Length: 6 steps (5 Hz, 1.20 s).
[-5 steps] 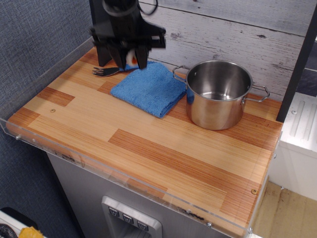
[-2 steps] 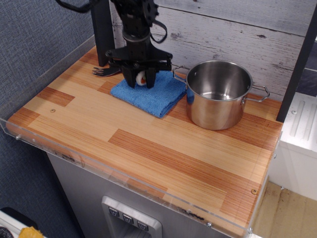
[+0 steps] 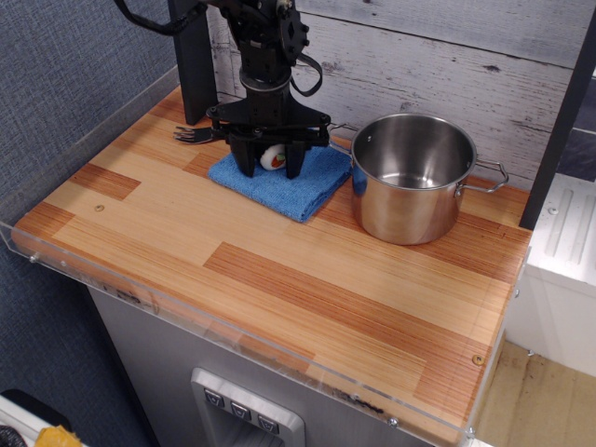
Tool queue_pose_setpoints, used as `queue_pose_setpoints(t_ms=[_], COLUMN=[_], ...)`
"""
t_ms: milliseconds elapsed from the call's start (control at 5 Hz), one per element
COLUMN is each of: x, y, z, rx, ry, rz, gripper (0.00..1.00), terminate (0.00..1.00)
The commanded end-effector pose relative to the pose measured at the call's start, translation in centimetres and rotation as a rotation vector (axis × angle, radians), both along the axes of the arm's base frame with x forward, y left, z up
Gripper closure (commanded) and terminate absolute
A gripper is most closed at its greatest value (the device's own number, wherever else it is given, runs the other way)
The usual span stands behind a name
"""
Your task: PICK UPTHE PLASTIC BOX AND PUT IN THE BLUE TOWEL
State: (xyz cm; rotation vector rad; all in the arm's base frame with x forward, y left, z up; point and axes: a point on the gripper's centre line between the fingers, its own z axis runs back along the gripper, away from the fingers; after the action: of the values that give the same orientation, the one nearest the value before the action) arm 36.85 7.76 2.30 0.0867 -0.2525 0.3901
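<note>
The plastic box (image 3: 271, 156) is a small toy sushi roll with a white face and an orange-green centre. It sits between the two black fingers of my gripper (image 3: 271, 166). The gripper is opening around it and is lowered onto the blue towel (image 3: 289, 186), with its fingertips (image 3: 250, 166) touching the cloth. The towel is a folded square of fuzzy blue cloth at the back of the wooden counter, left of the pot. The box's lower edge is at the towel's surface; I cannot tell whether it rests on it.
A steel pot (image 3: 413, 177) with two handles stands just right of the towel. A dark fork (image 3: 193, 135) lies behind the towel at the left. A clear plastic rim (image 3: 56, 191) borders the wooden counter (image 3: 279, 279). A plank wall is behind.
The gripper has come from above the fork to the right and down with the box. Its fingers now reach the blue towel.
</note>
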Motion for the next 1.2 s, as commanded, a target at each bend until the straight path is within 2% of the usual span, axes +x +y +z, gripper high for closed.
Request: queue_pose_setpoints(t_ms=[0, 200, 400, 1000], x=[-0.3, -0.4, -0.6, -2.1], y=[-0.4, -0.5, -0.4, 0.0], z=[1.7, 2.2, 3.3, 10.4], rx=[0.016, 0.016, 0.006, 0.047], ry=[-0.038, -0.047, -0.081, -0.229], rz=[-0.019, -0.013, 0.021, 0.071], gripper=[0.0, 0.0, 0.0, 0.0], terminate=[0.0, 0.0, 0.0, 0.0])
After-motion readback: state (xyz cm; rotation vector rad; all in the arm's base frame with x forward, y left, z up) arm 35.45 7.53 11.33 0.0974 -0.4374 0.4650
